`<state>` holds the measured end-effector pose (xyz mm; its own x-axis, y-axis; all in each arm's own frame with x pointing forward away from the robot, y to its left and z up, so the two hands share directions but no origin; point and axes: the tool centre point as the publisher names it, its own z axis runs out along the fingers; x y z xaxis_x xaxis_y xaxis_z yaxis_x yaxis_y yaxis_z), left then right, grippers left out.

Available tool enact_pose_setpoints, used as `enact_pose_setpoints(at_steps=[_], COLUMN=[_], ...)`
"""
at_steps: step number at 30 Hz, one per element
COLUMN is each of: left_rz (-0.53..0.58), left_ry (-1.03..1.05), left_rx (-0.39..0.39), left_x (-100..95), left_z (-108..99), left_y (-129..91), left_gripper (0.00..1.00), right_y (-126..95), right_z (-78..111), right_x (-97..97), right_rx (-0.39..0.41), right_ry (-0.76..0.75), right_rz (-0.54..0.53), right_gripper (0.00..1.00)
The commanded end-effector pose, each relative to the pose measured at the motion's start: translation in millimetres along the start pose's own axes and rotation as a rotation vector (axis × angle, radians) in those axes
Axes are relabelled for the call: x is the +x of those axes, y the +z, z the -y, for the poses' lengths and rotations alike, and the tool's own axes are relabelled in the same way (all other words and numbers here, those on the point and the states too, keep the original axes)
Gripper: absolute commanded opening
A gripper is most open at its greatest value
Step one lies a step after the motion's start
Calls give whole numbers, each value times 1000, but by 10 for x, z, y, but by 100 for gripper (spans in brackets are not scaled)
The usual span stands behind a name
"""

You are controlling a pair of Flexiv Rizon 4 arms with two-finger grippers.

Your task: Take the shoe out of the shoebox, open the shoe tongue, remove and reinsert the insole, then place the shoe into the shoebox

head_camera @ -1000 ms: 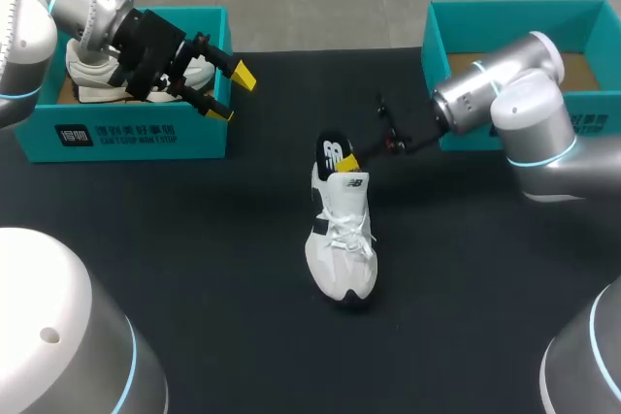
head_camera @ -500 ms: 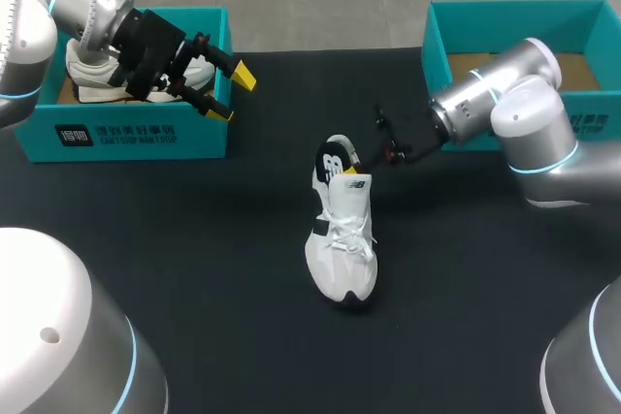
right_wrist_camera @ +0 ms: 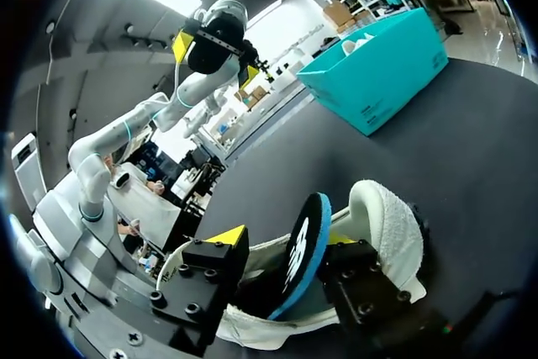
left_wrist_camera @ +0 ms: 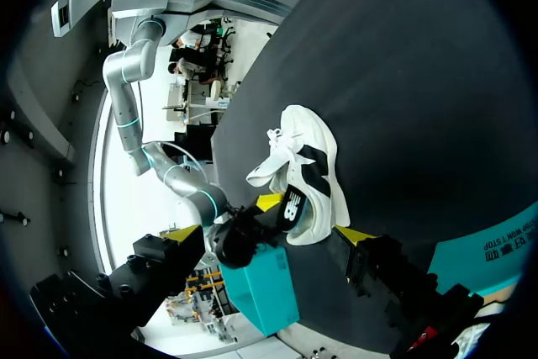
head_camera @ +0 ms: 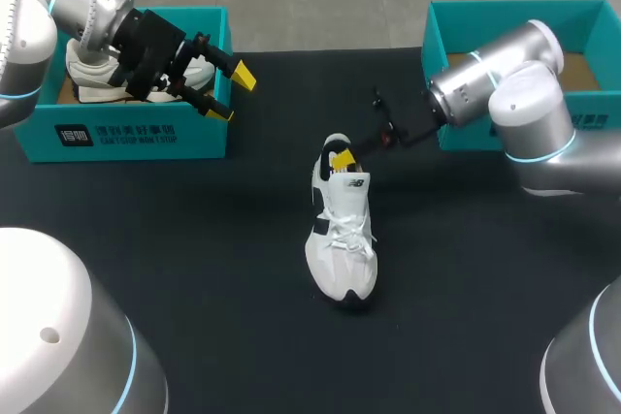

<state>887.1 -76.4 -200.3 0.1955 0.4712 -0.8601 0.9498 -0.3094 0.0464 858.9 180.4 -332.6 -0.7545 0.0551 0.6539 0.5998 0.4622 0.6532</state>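
The white shoe (head_camera: 342, 239) lies on the dark tabletop (head_camera: 194, 269) near its middle. Its toe points toward the near edge and its heel points away. It is out of both boxes, with its laces tied and its tongue lifted at the throat.

At the heel opening, the black insole (right_wrist_camera: 304, 250) stands on edge, partly down inside the shoe with its upper end sticking out above the collar. The right tool (right_wrist_camera: 284, 238) straddles it. In the right wrist view the insole rests against one of the fingers (right_wrist_camera: 206, 279), while a gap of shoe lining shows before the other. I judge the tool released, guiding the insole rather than gripping it. The right arm (head_camera: 514, 94) reaches in from its own side.

The step in hand looks like putting the insole back. Next it has to be pressed forward and down until it lies flat along the sole. The heel end should be tucked under the collar without buckling, and the shoe should be kept from skating on the tabletop.

Farther back on the right stands an open teal shoebox (head_camera: 514, 4) with a bare cardboard floor. The shoe could go there once the insole is seated. On the left is a second teal shoebox (head_camera: 126, 133) holding another white shoe (head_camera: 92, 73). The left tool (head_camera: 231, 94) hangs over that box's inner corner, well apart from the work. Its yellow tips are spread and hold nothing.
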Motion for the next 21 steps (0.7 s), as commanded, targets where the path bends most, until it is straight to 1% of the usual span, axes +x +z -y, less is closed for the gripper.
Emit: enact_pose_setpoints(at_steps=[1, 3, 7, 8, 16, 21], left_rz=[-3, -3, -3, -3, -3, -3], left_ry=[1, 1, 1, 1, 1, 1], left_rx=[1, 1, 1, 1, 1, 1], left_x=[-2, -2, -2, -2, -2, -2], left_z=[0, 0, 0, 0, 0, 0], left_y=[-1, -1, -1, -1, -1, -1], left_gripper=[100, 100, 100, 100, 100, 100], right_y=[28, 42, 67, 68, 87, 128], right_z=[-39, -38, -15, 4, 157, 190], right_x=[-60, -81, -90, -85, -21, 14], right_rx=[8, 12, 24, 27, 37, 55], right_ry=[0, 2, 13, 19, 58, 68], right_rz=[-3, -10, -23, -26, -33, -37], right_gripper=[35, 29, 1, 0, 0, 0])
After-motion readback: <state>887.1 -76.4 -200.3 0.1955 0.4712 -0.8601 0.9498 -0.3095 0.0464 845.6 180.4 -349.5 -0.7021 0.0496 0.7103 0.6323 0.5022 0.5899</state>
